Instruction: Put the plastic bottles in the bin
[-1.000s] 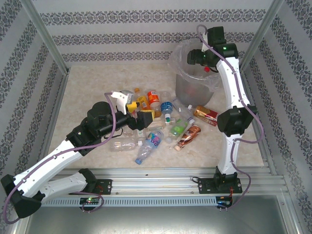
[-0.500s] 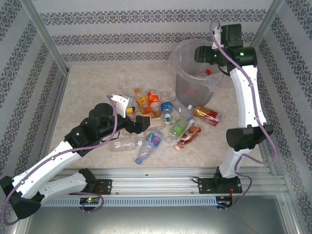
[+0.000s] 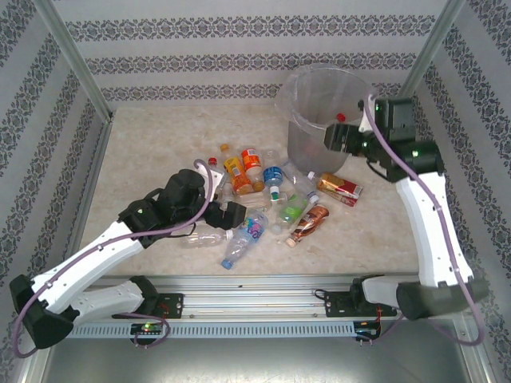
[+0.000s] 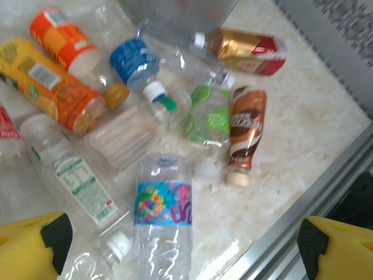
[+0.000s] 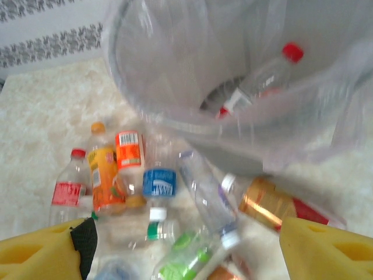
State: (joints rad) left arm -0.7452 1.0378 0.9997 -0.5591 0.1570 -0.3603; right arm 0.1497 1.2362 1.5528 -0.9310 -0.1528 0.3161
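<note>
From above, the plastic bottles point(image 3: 267, 195) lie in a loose heap on the table point(image 3: 160, 152), just in front of the bin point(image 3: 297, 132), which stands at the far right. The left gripper point(image 3: 230, 214) hangs well above the near left part of the heap. The right gripper point(image 3: 332, 138) is up beside the bin's right side, near its rim. That view leaves both sets of fingers too dark to judge (the wrist cameras settle it). In the left wrist view the yellow fingers point(image 4: 29, 248) stand wide apart with nothing held, above a clear bottle with a rainbow label point(image 4: 163, 204), a green-labelled one point(image 4: 210, 119) and a brown one point(image 4: 246, 131). The right wrist view shows its fingers point(image 5: 329, 251) equally spread and empty. It also looks into the bin's liner point(image 5: 175, 52), where a red-capped bottle point(image 5: 262, 79) sits inside.
</note>
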